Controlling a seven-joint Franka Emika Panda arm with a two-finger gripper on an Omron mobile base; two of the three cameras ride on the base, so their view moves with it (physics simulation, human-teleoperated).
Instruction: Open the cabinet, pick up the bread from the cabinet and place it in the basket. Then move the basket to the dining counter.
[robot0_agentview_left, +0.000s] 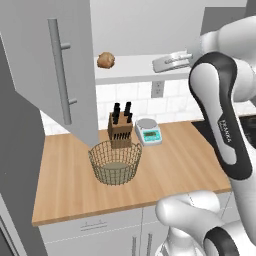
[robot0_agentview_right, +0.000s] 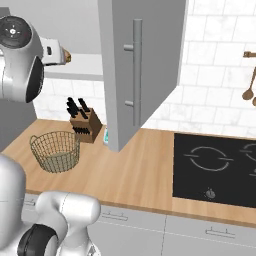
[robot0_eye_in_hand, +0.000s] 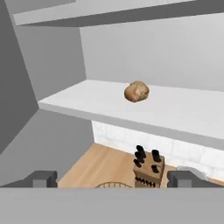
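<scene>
- I am lining up on the small golden-brown lumpy bread roll (robot0_eye_in_hand: 137, 91), which is sitting upper centre of the hand view on the pale shelf (robot0_eye_in_hand: 183, 111) of the light grey wall cabinet (robot0_agentview_left: 47, 60), whose flat door with its long vertical bar handle is standing swung out.
- My white arm's two-finger end effector (robot0_eye_in_hand: 112, 178) is standing with its jaws at their widest and holding nothing; its dark tips are showing at the bottom left and right of the hand view, well short of the roll.
- I am judging this as the approach to the pick: the roll is lying a little right of my centre line, so I am wanting to shift that way before pushing in.
- I am planning to enter level with the shelf, keeping the fingers above its front edge so they are not catching it.
- The round tan wire basket (robot0_agentview_left: 115, 161) is waiting at the centre of the left base view on the light wood tabletop (robot0_agentview_left: 70, 185), just in front of the wooden knife block (robot0_agentview_left: 120, 129).
</scene>
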